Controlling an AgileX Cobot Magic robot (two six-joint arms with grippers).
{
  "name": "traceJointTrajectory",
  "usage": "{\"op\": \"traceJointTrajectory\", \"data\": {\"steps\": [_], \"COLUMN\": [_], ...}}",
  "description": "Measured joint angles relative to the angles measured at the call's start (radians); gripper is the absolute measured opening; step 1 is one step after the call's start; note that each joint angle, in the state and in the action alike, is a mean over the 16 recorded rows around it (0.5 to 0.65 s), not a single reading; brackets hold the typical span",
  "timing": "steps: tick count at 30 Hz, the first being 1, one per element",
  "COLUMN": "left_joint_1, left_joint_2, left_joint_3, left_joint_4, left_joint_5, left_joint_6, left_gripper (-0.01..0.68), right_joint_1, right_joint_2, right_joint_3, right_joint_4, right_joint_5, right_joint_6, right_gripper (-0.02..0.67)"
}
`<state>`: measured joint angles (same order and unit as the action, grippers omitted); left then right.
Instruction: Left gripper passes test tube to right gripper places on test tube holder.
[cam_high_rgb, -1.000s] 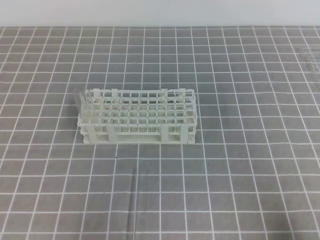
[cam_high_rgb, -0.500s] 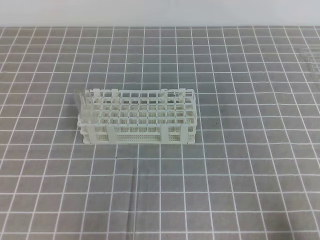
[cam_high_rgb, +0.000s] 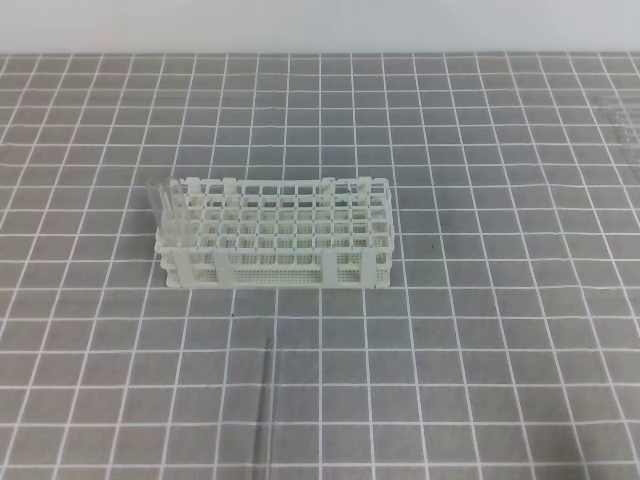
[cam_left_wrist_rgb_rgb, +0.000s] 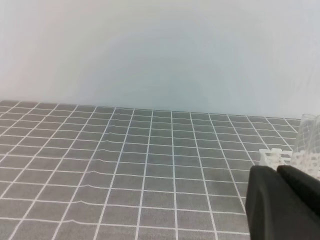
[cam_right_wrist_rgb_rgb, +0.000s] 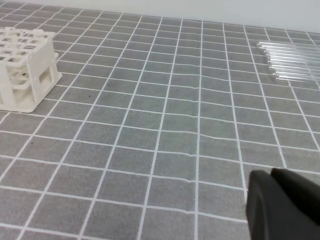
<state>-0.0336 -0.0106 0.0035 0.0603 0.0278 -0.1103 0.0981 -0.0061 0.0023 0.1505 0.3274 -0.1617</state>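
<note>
The white test tube holder (cam_high_rgb: 275, 238) stands mid-mat. Several clear test tubes stand upright in its left end. Another faint clear tube (cam_high_rgb: 268, 400) lies on the mat in front of the rack, pointing toward the camera. Only a dark bit of my right gripper shows at the bottom right edge of the exterior high view. In the left wrist view my left gripper (cam_left_wrist_rgb_rgb: 276, 171) sits low at the right with its black fingers pressed together and nothing between them; the rack's corner (cam_left_wrist_rgb_rgb: 276, 156) and the upright tubes (cam_left_wrist_rgb_rgb: 307, 137) lie just beyond it. My right gripper (cam_right_wrist_rgb_rgb: 270, 175) is likewise shut and empty, far right of the rack (cam_right_wrist_rgb_rgb: 25, 70).
Several spare clear tubes (cam_right_wrist_rgb_rgb: 290, 60) lie side by side at the mat's far right edge, also visible as tubes (cam_high_rgb: 625, 118) in the exterior high view. The grey gridded mat (cam_high_rgb: 480, 330) covers the table up to a pale back wall.
</note>
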Motion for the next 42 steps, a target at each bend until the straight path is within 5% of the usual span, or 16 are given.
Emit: {"op": "traceJointTrajectory", "data": {"steps": [12,28,42], "left_joint_1": [0.0,0.0,-0.037], "left_joint_2": [0.002,0.007,0.091], "left_joint_3": [0.0,0.001,-0.077], "left_joint_4": [-0.01,-0.031,-0.097], "left_joint_5": [0.005,0.024,0.132], "left_joint_6": [-0.157,-0.341,-0.359], "left_gripper": [-0.003,-0.002,-0.003], "right_joint_1": [0.0,0.0,0.0], "right_joint_2": [0.0,0.0,0.108], "right_joint_3": [0.0,-0.002,-0.122], "right_joint_4": [0.075,0.586,0.662], "right_joint_5": [-0.069,-0.349,-0.201], "right_joint_6": [-0.002,-0.032,-0.126], "right_gripper": [-0.014,-0.014,-0.014]}}
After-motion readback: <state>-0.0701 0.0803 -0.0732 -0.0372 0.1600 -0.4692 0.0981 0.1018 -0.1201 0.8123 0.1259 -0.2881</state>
